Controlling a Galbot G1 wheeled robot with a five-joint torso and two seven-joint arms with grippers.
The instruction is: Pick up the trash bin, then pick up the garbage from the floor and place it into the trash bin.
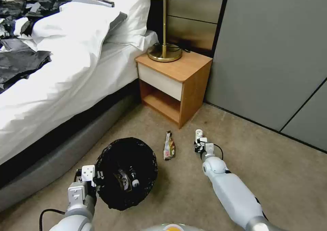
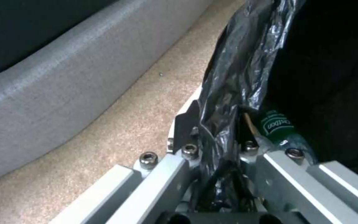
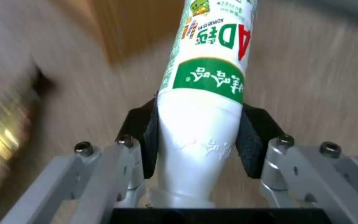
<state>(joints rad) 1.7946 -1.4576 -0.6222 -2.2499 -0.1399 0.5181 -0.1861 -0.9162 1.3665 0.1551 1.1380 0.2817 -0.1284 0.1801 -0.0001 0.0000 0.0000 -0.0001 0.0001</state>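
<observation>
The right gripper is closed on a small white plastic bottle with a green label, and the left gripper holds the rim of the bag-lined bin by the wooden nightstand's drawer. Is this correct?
One detail is wrong. The left gripper does clamp the rim of the white bin lined with a black bag, but beside the grey bed base, not at the wooden nightstand; the head view shows it. The right gripper is closed on the white bottle, as you say.

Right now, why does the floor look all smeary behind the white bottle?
In the right wrist view, the floor and a yellowish thing are streaked with motion blur, while the white bottle in the right pincer stays sharp. The head view looks crisp. The left wrist view is dark inside the trash bin, clamped by the left pincer.
</observation>
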